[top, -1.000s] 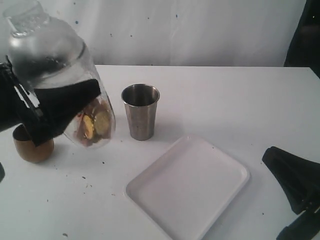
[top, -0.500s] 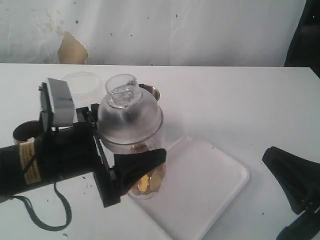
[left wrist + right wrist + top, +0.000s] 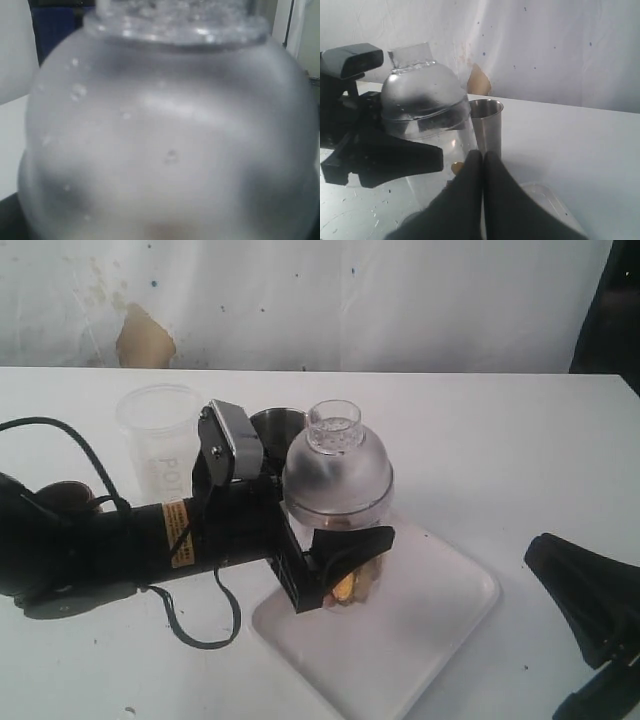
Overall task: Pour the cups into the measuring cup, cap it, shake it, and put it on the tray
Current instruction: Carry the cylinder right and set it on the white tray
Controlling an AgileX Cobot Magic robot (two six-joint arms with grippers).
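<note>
Exterior view: we see the left gripper [image 3: 345, 565] spread wide round the capped clear cylindrical measuring cup [image 3: 336, 485]. It holds the cup upright at the left edge of the flat white tray [image 3: 450, 585], probably for setting down; whether the cup touches the tray we cannot tell.

Left wrist view: the misted domed lid [image 3: 170, 140] fills everything.

Right wrist view: the right gripper [image 3: 482, 161] is pressed shut and empty, parked aside.

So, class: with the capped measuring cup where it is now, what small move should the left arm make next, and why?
Probably ease the measuring cup straight down until it sits flat on the tray, then open. The left end effector holds it capped and upright over the tray's left part; whether its base touches yet is unclear.
</note>
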